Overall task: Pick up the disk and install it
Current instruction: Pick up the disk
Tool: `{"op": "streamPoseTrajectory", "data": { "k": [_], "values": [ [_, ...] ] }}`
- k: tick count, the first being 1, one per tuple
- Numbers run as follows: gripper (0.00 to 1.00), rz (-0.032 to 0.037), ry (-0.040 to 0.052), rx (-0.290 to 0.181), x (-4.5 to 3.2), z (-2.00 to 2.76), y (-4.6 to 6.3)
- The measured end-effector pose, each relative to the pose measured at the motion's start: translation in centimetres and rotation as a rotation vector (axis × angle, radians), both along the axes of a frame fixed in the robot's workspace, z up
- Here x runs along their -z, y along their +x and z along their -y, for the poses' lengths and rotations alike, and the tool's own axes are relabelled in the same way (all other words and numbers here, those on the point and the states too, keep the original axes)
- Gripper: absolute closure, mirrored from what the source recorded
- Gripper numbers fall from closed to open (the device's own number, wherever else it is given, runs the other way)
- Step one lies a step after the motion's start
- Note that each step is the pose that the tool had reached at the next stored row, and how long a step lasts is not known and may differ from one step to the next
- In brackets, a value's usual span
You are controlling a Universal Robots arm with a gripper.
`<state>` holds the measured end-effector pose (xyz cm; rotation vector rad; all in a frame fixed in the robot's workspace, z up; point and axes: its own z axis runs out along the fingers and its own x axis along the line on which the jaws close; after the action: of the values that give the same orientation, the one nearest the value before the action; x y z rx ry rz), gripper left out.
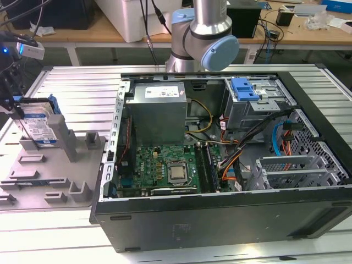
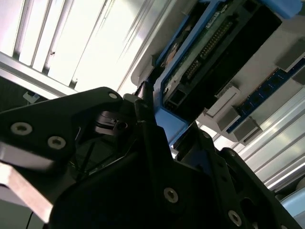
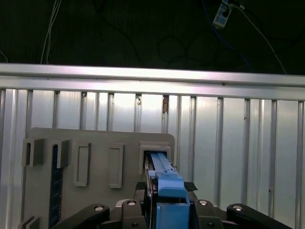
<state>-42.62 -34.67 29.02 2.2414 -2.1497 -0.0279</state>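
The disk (image 1: 41, 125), silver with a white-and-blue label and a blue bracket, stands on edge in a slot of the grey holder (image 1: 60, 165) at the exterior view's left. My gripper (image 1: 21, 113) is at the disk's top edge. In the first wrist view the gripper (image 3: 167, 187) has its black pads (image 3: 190, 186) against both sides of the blue bracket (image 3: 169, 183), while the disk's lower part sits in the holder slot (image 3: 157, 157). The second wrist view shows a dark finger (image 2: 145, 119) pressed on the blue bracket (image 2: 167, 119) next to the disk's connector edge (image 2: 205, 52).
An open computer case (image 1: 220, 220) lies at the exterior view's right, with a motherboard (image 1: 165, 168), a grey power-supply box (image 1: 159, 110), a silver drive cage with a blue latch (image 1: 245, 91) and loose cables (image 1: 236, 154). The ribbed metal table (image 1: 82, 88) carries both. The arm's base (image 1: 203, 33) rises behind the case.
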Motion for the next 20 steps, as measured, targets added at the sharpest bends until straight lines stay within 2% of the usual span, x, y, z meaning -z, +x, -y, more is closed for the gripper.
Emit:
{"op": "streamPoseTrajectory", "data": {
  "k": [16, 18, 19, 20],
  "values": [
    [0.63, 0.0002, -0.0009, 0.0, 0.05, 0.0, 0.0],
    [0.62, 0.0002, -0.0009, 0.0, 0.05, 0.0, 0.0],
    [0.55, 0.0002, -0.0009, 0.0, 0.05, 0.0, 0.0],
    [0.55, 0.0001, -0.0009, 0.0, 0.05, 0.0, 0.0]
  ]
}}
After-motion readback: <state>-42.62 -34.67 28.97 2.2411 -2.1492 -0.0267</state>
